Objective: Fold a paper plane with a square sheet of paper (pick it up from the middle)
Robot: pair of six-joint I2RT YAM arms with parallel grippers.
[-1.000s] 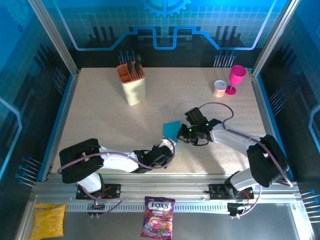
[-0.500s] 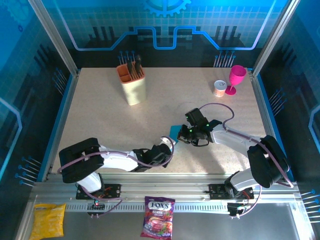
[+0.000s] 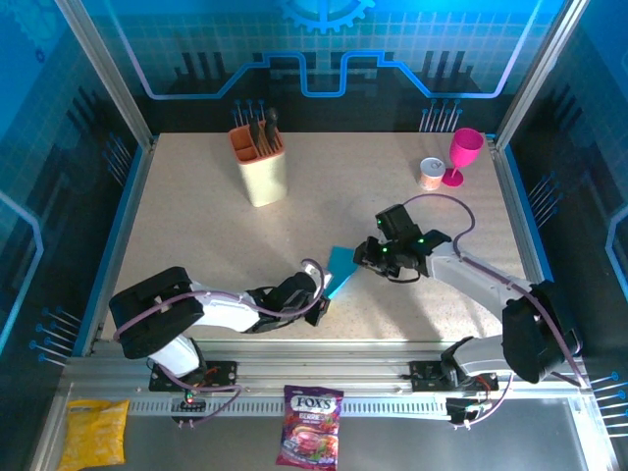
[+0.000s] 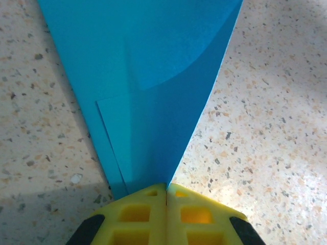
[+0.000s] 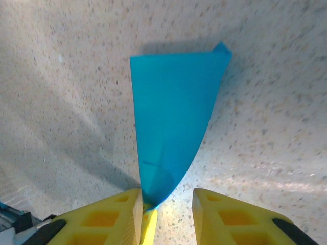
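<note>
**A:** Where's the sheet of paper (image 3: 340,267) right now?

**B:** Mid tabletop (image 3: 196,226), between my two arms. Its long axis runs diagonally from the left gripper (image 4: 166,191) at the near end towards the right gripper (image 5: 166,196) at the far-right end.

**A:** Who has it?

**B:** Left. Its jaws are clamped tight on the narrow tip, and the paper fans out straight ahead of it, doubled over with one layer curling on top.

**A:** And the right?

**B:** Jaws are apart, with a clear gap showing. On the right wrist view the narrow tip held by the left gripper shows beyond the fingers, by the one on the left of that view. Nothing is pinched there as far as I can see.

**A:** So what does the next move hinge on?

**B:** My read is that the right jaws are open above and beside the paper. The left arm is the anchor, and the right is close enough to re-grip or press. I'd line up along the diagonal first, since closing as it stands would catch no paper.
</note>
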